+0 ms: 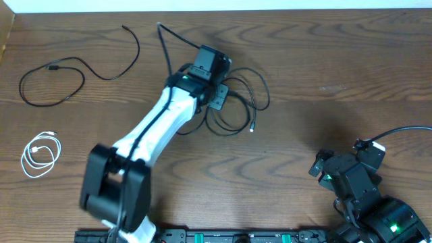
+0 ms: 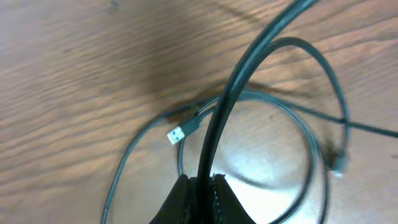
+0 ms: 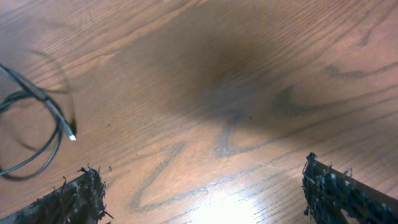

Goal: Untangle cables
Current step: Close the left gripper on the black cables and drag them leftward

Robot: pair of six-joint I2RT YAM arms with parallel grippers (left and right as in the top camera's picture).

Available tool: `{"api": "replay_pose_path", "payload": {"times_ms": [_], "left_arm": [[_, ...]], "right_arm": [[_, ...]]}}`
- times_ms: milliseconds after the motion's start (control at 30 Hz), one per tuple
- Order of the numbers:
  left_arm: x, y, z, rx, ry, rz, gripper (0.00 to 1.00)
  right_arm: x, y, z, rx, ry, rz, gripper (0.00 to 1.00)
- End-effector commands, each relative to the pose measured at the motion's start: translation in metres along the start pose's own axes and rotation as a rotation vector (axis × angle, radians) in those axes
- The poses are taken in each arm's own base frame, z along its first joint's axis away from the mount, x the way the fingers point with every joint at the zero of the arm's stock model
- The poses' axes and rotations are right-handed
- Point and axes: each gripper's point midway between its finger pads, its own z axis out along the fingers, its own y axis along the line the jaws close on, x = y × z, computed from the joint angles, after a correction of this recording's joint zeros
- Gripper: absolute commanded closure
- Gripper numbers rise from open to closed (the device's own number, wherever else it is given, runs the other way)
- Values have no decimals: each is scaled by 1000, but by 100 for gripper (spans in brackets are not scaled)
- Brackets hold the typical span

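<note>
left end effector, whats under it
A black cable pinched in the left end effector, its loops and a silver plug on the table below. In the overhead view the arm covers part of the tangle.

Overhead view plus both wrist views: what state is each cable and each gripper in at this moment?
separate black cable: lying apart in a loose open curve, untouched.
white cable: coiled on its own near the table's left edge.
looped black cable: looped over itself, one strand pinched and raised.
left gripper: fingers shut on the looped black cable.
right gripper: fingers open over bare wood, holding nothing.
</note>
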Motion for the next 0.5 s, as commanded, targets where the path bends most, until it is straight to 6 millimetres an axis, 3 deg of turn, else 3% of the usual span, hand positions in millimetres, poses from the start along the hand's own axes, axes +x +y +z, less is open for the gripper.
{"api": "replay_pose_path", "payload": {"times_ms": [0,167,333,467], "left_arm": [[-8,9,-34,-17,-62,-28,93],[0,39,-59,-104,-62,-83,93],[33,89,-66,-249,42,-270,93],[53,116,-70,-290,89,-430,93]], "right_arm": [[-6,1,-3,-4,-22,25,1],[-5,2,-3,-9,-16,25,1],[-2,3,-3,-18,0,24,1],[-3,4,-3,-21,-3,26,1]]}}
